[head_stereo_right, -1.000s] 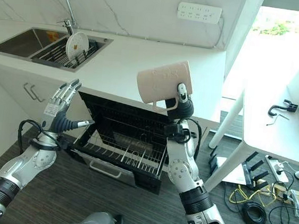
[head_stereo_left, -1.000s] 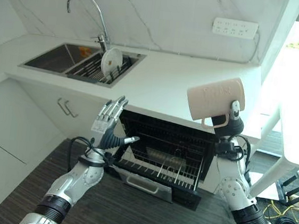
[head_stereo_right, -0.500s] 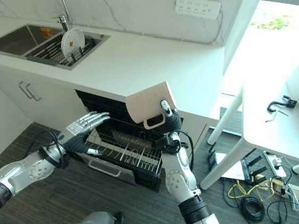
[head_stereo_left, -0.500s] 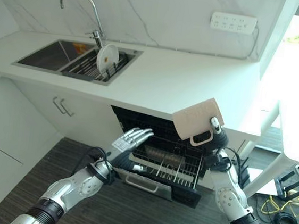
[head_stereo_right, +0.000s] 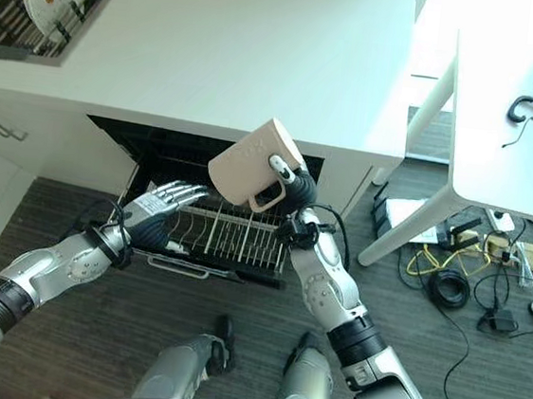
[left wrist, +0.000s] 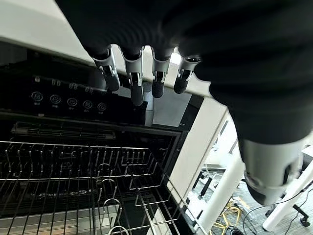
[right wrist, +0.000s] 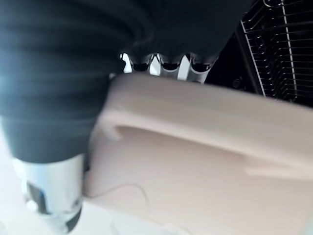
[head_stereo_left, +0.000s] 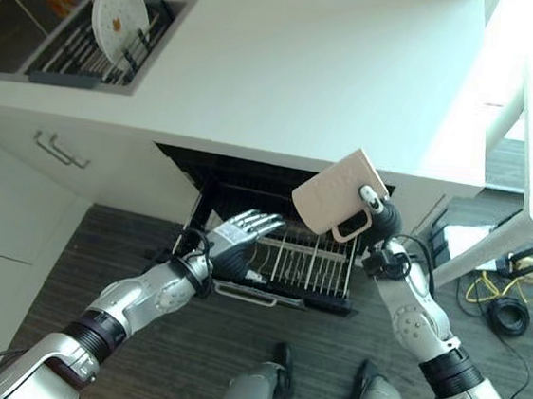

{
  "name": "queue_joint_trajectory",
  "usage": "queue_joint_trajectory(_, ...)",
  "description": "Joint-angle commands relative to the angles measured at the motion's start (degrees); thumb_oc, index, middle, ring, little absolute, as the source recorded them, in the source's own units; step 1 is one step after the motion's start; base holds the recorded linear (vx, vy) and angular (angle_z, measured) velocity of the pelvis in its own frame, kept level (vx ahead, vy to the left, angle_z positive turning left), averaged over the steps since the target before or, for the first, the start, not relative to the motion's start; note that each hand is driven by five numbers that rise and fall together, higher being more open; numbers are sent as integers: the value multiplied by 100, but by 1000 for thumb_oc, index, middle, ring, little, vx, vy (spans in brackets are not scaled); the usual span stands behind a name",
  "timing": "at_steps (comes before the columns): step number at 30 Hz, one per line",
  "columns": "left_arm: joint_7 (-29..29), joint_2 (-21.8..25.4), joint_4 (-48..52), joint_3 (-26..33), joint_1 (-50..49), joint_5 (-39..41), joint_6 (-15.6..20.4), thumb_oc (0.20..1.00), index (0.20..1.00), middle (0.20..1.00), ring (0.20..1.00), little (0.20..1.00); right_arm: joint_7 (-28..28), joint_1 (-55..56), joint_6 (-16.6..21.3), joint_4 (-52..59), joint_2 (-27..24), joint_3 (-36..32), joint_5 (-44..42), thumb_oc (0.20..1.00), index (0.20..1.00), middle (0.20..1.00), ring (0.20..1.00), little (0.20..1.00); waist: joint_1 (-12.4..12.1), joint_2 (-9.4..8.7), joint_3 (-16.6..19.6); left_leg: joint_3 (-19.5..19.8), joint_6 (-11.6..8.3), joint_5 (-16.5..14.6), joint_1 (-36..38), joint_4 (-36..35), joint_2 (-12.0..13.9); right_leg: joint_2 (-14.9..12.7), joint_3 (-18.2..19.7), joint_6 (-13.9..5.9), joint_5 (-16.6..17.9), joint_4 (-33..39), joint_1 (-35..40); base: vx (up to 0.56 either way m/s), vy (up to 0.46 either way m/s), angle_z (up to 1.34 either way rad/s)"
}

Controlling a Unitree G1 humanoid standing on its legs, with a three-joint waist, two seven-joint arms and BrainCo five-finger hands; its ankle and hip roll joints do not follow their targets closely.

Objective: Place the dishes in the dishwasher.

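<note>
Fingers (right wrist: 155,64) of the right hand (head_stereo_left: 379,214) grip the beige ceramic mug (head_stereo_left: 332,192) by its wall, centre frame above the black wire dishwasher rack (head_stereo_left: 312,262). Left hand (head_stereo_left: 240,238), fingers relaxed, hovers over the rack; steady it, lower the mug upside-down between tines.

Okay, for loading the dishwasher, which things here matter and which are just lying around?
For the job: beige mug held in the right hand; dishwasher rack; left hand over the rack; white plate in the sink rack.

Lying about: cables on the floor; white table.
</note>
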State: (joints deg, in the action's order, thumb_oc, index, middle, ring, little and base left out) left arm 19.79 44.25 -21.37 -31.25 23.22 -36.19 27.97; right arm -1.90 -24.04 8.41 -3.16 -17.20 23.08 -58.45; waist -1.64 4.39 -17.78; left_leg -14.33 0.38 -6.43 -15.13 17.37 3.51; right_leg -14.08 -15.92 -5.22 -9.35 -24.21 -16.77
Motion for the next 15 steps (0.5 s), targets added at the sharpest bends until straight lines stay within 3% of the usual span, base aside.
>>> queue_joint_trajectory(1, 233, 359, 114, 59, 159, 365, -33, 1000, 1000, 1000, 1000, 1000, 199, -361, 120, 264, 173, -29, 253, 200, 200, 200, 200, 200, 25, -154, 163, 636, -424, 121, -52, -18, 73, -14, 310, -419, 652, 702, 259, -77, 28, 1)
queue_joint_trajectory(7, -118, 534, 182, -122, 586, 533, 71, 1000, 1000, 1000, 1000, 1000, 53, -769, 29, -6, 165, -12, 451, 200, 200, 200, 200, 200, -9, -144, -165, 679, -437, 201, -301, -18, 46, -17, 284, -413, 740, 702, 40, -63, 28, 5)
queue_joint_trajectory(15, -1380, 863, 791, -228, 745, 1125, 255, 1000, 1000, 1000, 1000, 1000, 61, -909, -15, -386, 67, 19, 459, 200, 200, 200, 200, 200, -102, -113, -355, 709, -449, 247, -439, -18, 10, -55, 200, -433, 798, 702, -56, -44, 10, 4)
